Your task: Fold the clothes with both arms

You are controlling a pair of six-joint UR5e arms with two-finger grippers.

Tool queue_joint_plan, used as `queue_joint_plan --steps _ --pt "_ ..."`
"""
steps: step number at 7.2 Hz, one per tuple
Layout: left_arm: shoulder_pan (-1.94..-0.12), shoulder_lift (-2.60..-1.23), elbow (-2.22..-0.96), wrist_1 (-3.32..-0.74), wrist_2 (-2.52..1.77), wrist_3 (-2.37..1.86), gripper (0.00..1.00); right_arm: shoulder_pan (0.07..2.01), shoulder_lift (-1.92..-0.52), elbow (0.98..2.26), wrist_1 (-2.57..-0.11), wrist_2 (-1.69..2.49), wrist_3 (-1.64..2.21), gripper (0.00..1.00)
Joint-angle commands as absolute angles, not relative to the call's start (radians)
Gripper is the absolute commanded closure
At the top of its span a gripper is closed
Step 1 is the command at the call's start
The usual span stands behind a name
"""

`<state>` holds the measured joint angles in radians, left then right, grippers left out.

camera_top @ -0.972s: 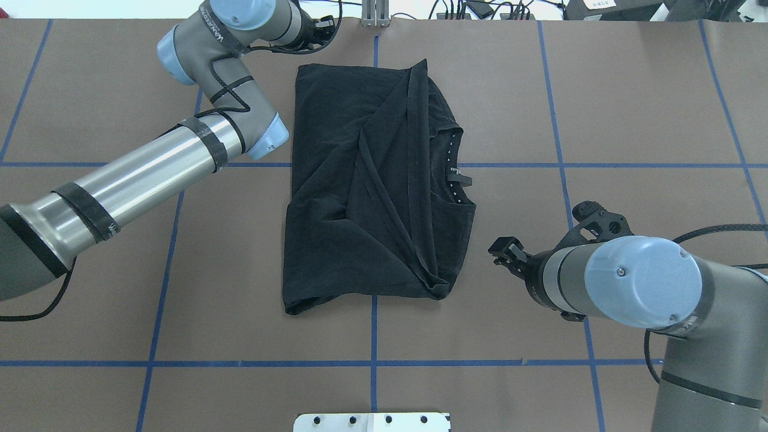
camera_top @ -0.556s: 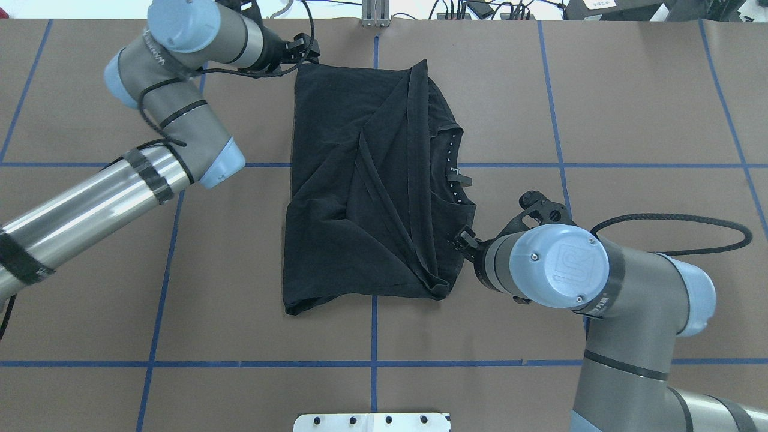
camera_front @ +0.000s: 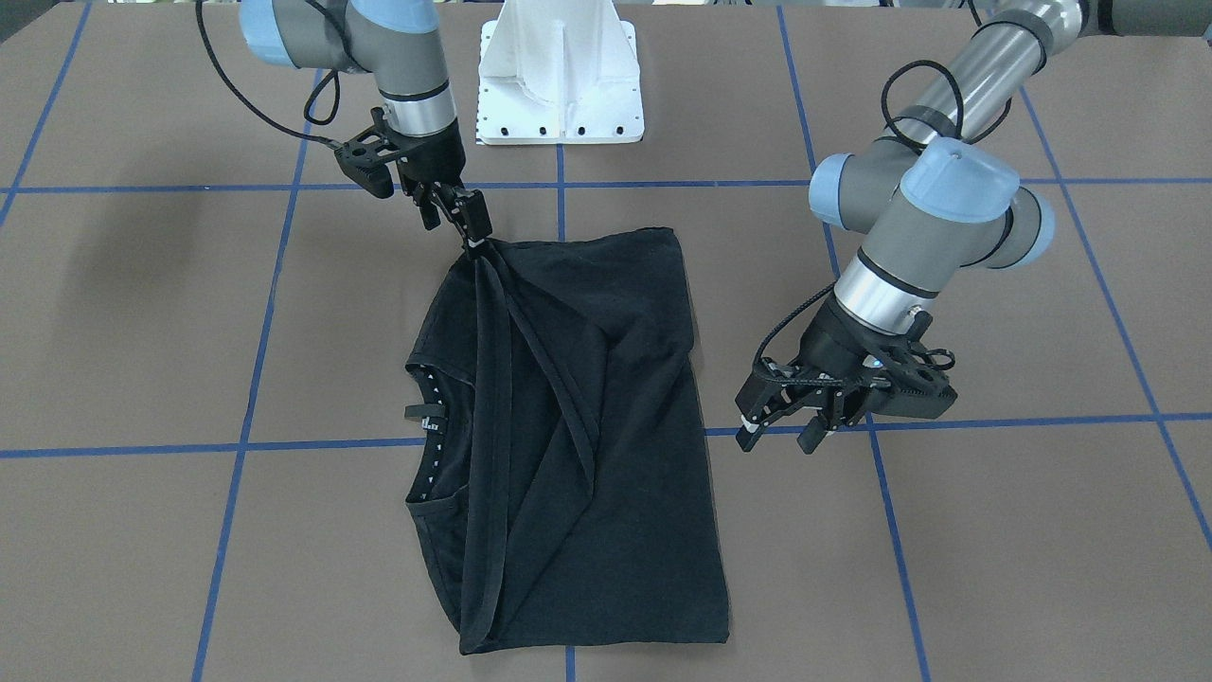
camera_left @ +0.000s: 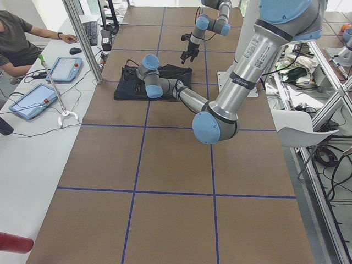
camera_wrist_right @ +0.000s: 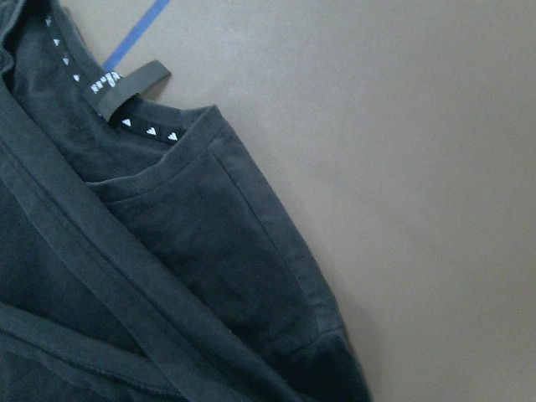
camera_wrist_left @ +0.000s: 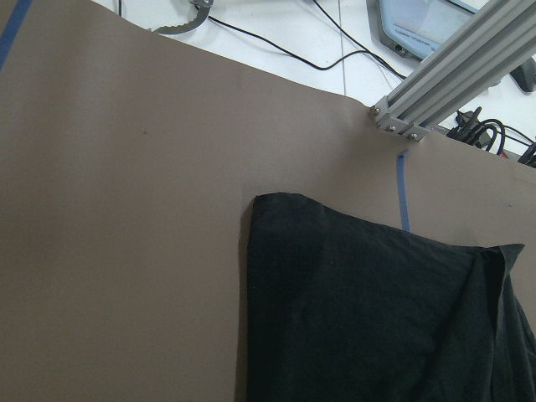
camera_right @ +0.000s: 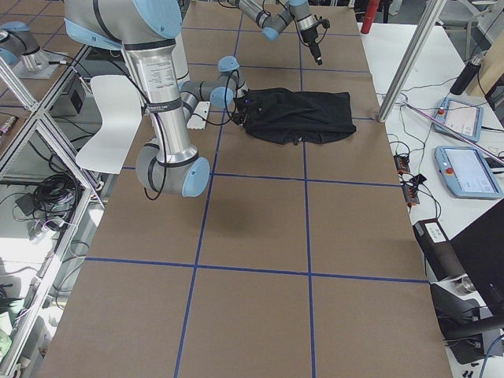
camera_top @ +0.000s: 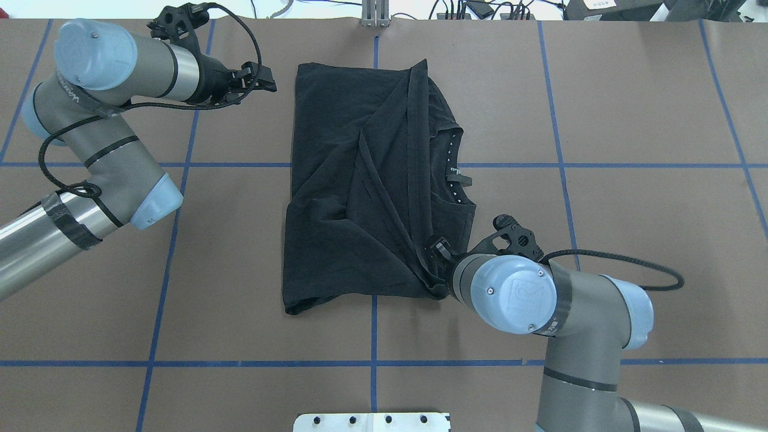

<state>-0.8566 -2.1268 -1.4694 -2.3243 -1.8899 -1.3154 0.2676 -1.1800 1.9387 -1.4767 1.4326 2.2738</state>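
Note:
The black T-shirt [camera_top: 348,198] lies folded lengthwise in the middle of the table, sleeves turned in, collar and neck label facing right; its logo print is hidden. It also shows in the front-facing view [camera_front: 606,398]. My left gripper [camera_top: 268,79] is open and empty, just left of the shirt's far left corner and apart from it; the front-facing view [camera_front: 778,436] shows its fingers spread. My right gripper [camera_top: 441,249] is over the shirt's near right corner; in the front-facing view [camera_front: 454,223] its fingers look apart, both tips still above the cloth. The shirt lies flat.
The white base plate [camera_top: 372,422] sits at the table's near edge. An aluminium post [camera_top: 375,12] and cables stand at the far edge. Blue tape lines [camera_top: 564,165] cross the brown table. An operator [camera_left: 16,38] sits beside tablets at the far side.
My left gripper has moved left and nearer, to beside the shirt's far left corner. My right gripper has moved left from the bare table to above the shirt's near right corner.

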Motion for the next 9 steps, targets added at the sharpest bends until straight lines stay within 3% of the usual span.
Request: queue_joint_plan --steps 1,3,5,9 --pt "-0.856 -2.120 -1.503 -2.286 -1.890 -1.316 0.14 0.196 -1.178 1.861 -1.463 1.309 2.423 0.00" --pt "-0.856 -2.120 -1.505 -2.284 -1.887 -1.318 0.14 0.195 -1.174 1.841 -1.462 1.293 2.419 0.01" --pt "-0.854 -2.118 -1.506 -2.283 -1.885 -1.325 0.14 0.209 -1.160 1.842 -1.463 1.292 2.413 0.15" --pt "-0.851 -2.114 -1.506 -2.284 -1.884 -1.333 0.14 0.206 -1.155 1.839 -1.465 1.292 2.407 0.23"
